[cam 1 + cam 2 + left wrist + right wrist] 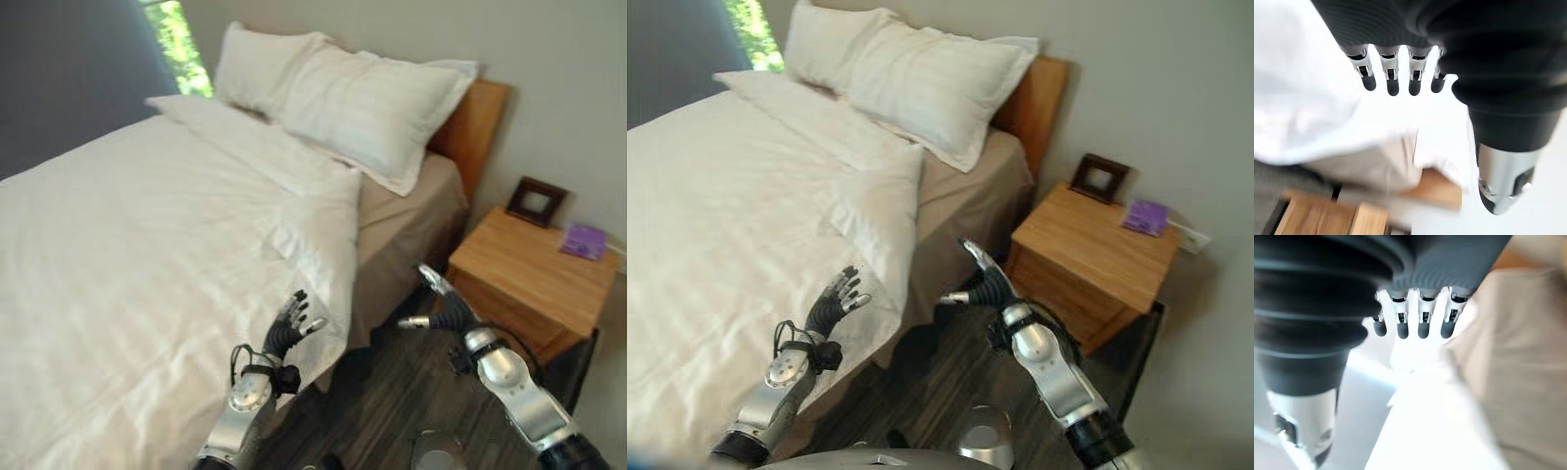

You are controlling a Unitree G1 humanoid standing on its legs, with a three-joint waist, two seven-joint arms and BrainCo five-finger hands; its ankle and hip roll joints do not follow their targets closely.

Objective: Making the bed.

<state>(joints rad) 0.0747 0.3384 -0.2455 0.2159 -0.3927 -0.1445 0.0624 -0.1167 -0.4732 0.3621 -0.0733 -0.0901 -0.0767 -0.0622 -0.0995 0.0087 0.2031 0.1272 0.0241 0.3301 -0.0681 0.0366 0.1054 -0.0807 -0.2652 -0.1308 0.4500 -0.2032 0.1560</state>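
Note:
A white duvet [147, 245] covers the bed, its top edge folded back below two white pillows [343, 93] that lean on the wooden headboard [475, 122]. A beige sheet [407, 220] shows on the mattress side by the pillows. My left hand [289, 328] hovers over the duvet's hanging corner [323, 333], open, fingers straight, holding nothing. My right hand [441, 304] is open in the gap between bed and nightstand, above the dark floor, with thumb and fingers spread. Straight fingers [1393, 83] show in the left wrist view and straight fingers [1422, 323] in the right wrist view.
A wooden nightstand [524, 279] stands right of the bed, carrying a dark picture frame [536, 201] and a purple item [585, 240]. Dark wood floor [392, 401] lies between bed and nightstand. A bright window [181, 44] shows beyond the bed's far corner.

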